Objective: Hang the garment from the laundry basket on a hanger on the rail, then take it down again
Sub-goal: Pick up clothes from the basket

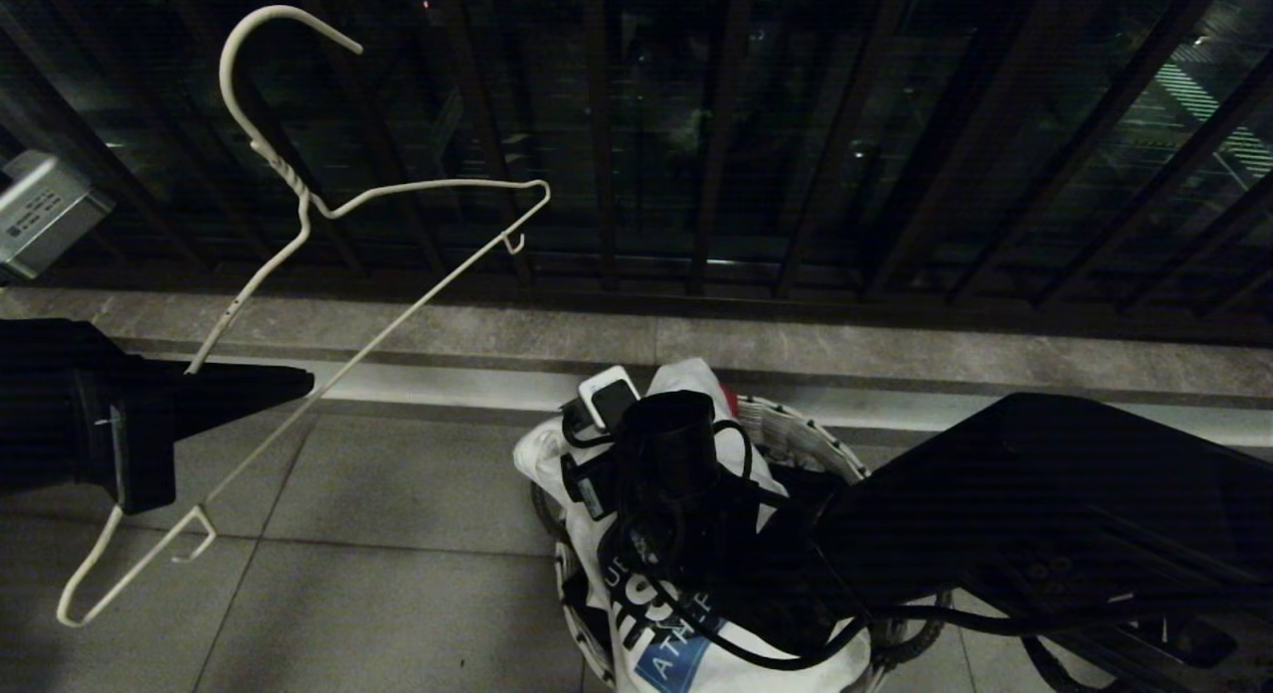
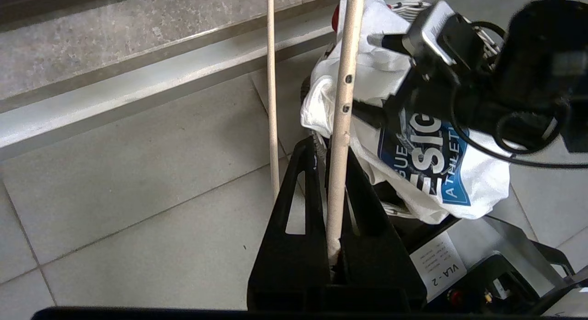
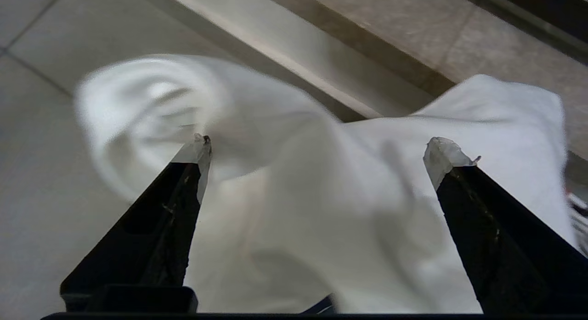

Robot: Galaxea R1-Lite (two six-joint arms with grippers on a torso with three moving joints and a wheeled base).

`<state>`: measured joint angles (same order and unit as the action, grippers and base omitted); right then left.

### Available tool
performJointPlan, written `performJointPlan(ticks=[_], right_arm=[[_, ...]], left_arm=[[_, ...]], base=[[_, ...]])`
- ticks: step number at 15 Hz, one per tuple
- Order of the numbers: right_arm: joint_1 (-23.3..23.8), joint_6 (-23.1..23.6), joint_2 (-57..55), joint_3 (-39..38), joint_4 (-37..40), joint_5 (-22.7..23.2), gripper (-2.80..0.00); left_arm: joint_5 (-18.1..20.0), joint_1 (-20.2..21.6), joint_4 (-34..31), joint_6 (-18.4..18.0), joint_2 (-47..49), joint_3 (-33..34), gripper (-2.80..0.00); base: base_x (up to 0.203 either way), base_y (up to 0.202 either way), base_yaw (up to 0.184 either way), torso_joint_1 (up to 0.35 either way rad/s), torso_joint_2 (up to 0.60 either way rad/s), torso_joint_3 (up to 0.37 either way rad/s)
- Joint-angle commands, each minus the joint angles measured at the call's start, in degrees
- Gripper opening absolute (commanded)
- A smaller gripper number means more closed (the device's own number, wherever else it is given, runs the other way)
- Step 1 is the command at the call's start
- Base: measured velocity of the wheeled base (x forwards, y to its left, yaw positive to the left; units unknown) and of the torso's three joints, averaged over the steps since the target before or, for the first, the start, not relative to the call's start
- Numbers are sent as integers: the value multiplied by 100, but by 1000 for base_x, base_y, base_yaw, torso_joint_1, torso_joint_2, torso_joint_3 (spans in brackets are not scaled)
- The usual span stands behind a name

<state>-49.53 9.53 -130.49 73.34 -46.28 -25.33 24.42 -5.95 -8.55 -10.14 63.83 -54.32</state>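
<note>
The cream-white wire hanger (image 1: pixel 328 275) is tilted in the air at the left, hook uppermost. My left gripper (image 1: pixel 288 383) is shut on one of its sloping arms; in the left wrist view the hanger rod (image 2: pixel 342 104) is pinched between the black jaws of that gripper (image 2: pixel 328 150). The white garment (image 1: pixel 686 653) with its dark blue print lies bunched in the laundry basket (image 1: pixel 806 436) on the floor. My right gripper (image 3: pixel 317 148) hangs open just over the garment's white cloth (image 3: pixel 321 210), jaws wide apart and clamping nothing. The pale grey box at the left edge is my left wrist camera.
A dark barred window railing (image 1: pixel 716 136) runs across the back above a stone sill (image 1: pixel 895 350). The right arm's black body (image 1: pixel 1044 494) and its cables cover the basket's right side. Grey floor tiles (image 1: pixel 398 574) lie between the two arms.
</note>
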Motion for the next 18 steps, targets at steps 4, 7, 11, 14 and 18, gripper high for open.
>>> performJointPlan(ticks=[4,7,11,14,18], right_arm=[[-285,-4,234,-281,-34,-89,0],[-262,12,-114,-58,-21,-105,0],[-145,104,-306,133,-21,-472,0],[-144,110,-292,36,-31,-723,0],[9,108,27,-398,-31,-909,0]], left_arm=[[10,-3,-7,-5,-20,9,-280],[10,6,-7,-5,-72,9,-280],[10,32,-7,-14,-72,9,-280],[10,32,-7,-32,-118,18,-280],[19,32,-7,-32,-231,44,-280]], base=[[0,0,0,0,0,0],[0,0,0,0,0,0],[0,0,0,0,0,0],[0,0,0,0,0,0],[0,0,0,0,0,0]])
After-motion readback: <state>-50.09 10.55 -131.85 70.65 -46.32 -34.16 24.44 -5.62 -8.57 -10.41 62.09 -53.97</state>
